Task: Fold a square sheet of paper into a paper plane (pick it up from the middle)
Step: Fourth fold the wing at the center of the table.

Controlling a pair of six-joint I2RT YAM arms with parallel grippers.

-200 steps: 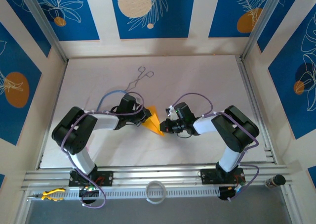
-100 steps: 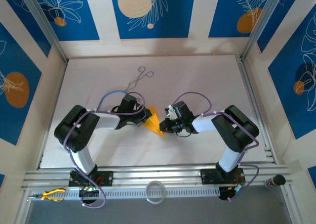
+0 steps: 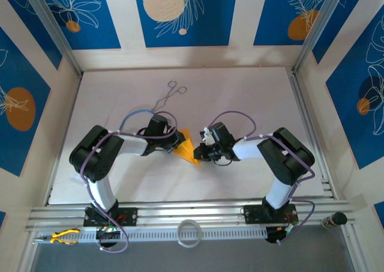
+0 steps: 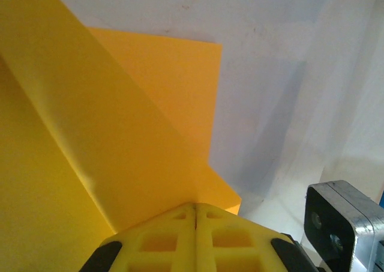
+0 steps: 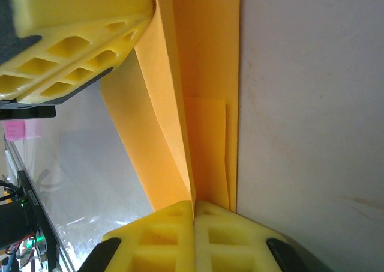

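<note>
The orange-yellow sheet of paper [image 3: 188, 146], folded into a pointed shape, lies between my two grippers at the middle of the table. My left gripper [image 3: 179, 142] is shut on its left side. In the left wrist view the closed yellow tips [image 4: 195, 207] meet the paper [image 4: 120, 134], which has a diagonal crease. My right gripper [image 3: 201, 153] is shut on the right end. In the right wrist view a fold of the paper [image 5: 204, 104] runs straight into the seam of the right gripper [image 5: 193, 205]. The left gripper's fingers [image 5: 78, 50] hold a raised flap at top left.
Metal forceps [image 3: 169, 95] lie on the white table [image 3: 252, 98] behind the grippers. A small pink slip [image 5: 13, 129] lies off to the side. A white ring [image 3: 189, 233] and yellow pliers [image 3: 63, 237] sit on the front rail. Walls close in on three sides.
The left arm's elbow has swung slightly to the right. Both grippers and the paper stay almost where they were.
</note>
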